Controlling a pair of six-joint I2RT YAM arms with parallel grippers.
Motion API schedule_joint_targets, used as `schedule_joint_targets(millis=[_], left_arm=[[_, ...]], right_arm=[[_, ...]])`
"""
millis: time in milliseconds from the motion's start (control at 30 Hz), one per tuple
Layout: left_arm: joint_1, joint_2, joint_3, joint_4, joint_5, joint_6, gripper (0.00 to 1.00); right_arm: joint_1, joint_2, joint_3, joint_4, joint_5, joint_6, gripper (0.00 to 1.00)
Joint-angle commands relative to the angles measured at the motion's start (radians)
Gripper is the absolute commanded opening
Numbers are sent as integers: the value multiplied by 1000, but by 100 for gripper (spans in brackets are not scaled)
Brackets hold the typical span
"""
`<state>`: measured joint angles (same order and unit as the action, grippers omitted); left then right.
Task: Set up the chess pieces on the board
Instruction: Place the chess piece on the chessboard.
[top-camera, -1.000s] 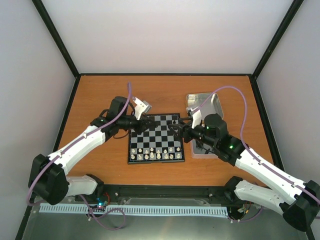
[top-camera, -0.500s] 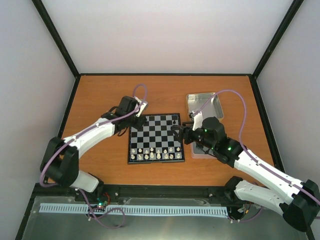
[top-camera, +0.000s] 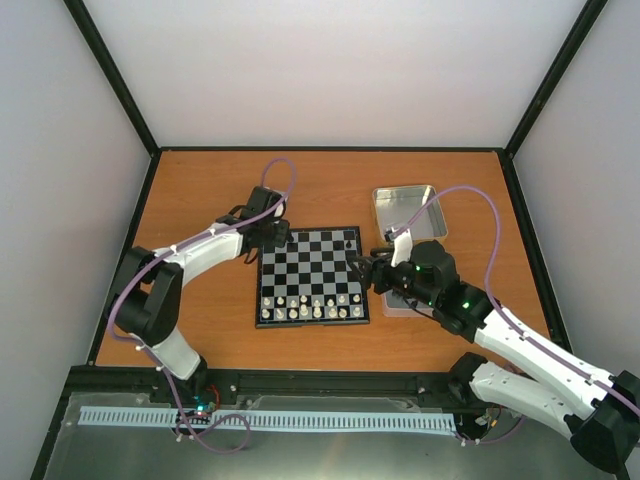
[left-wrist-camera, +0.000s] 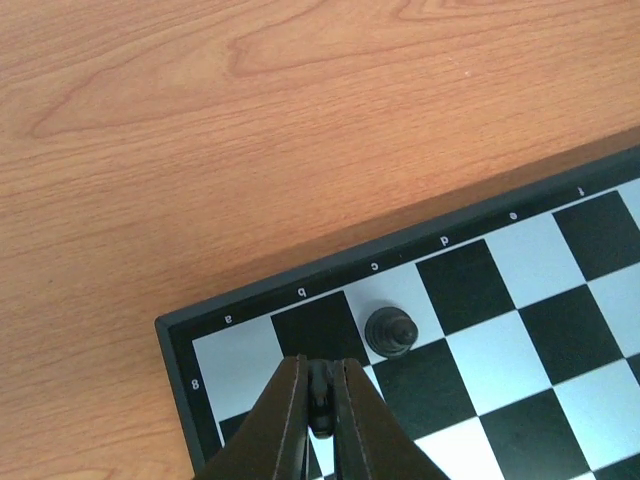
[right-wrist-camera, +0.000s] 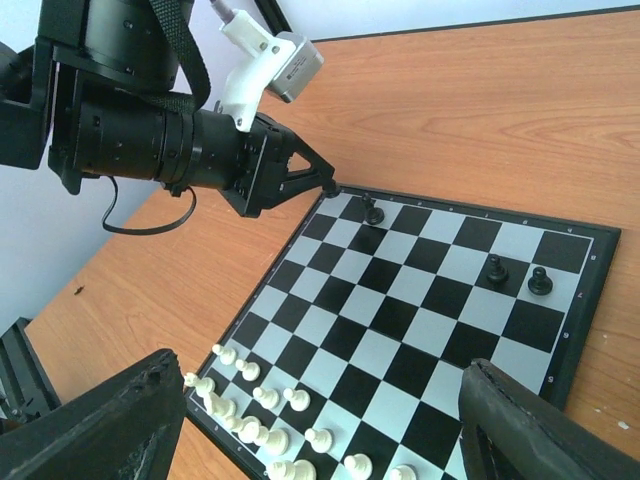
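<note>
Left wrist: black piece (left-wrist-camera: 388, 332) beside left claw (left-wrist-camera: 322, 366)

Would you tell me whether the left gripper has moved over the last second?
Yes. The left gripper has shifted left, toward the board's far-left corner.

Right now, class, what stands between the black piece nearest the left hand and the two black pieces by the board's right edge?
Only bare squares of the board: the right wrist view shows no piece between the lone piece and the pair.
</note>
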<state>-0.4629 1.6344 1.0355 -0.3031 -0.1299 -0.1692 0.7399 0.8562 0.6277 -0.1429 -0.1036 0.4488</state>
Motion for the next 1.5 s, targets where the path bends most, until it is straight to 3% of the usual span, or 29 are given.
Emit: schedule_joint_targets(millis=[0, 933, 1100, 1233, 1467], left_arm=[[21, 37, 34, 37, 29, -34, 1], [43, 134, -12, 160, 58, -65, 5], [43, 130, -26, 159, 68, -83, 11], [43, 98, -23, 135, 39, -86, 27], [43, -30, 14, 74, 27, -100, 36]], right_arm=[[-5, -16, -20, -3, 27, 13, 75], [-5, 20, -10, -3, -2, 24, 75], [-5, 21, -2, -12, 1, 21, 75], [-5, 25, 7, -15, 5, 19, 75], [-5, 41, 33, -36, 77, 39, 75]])
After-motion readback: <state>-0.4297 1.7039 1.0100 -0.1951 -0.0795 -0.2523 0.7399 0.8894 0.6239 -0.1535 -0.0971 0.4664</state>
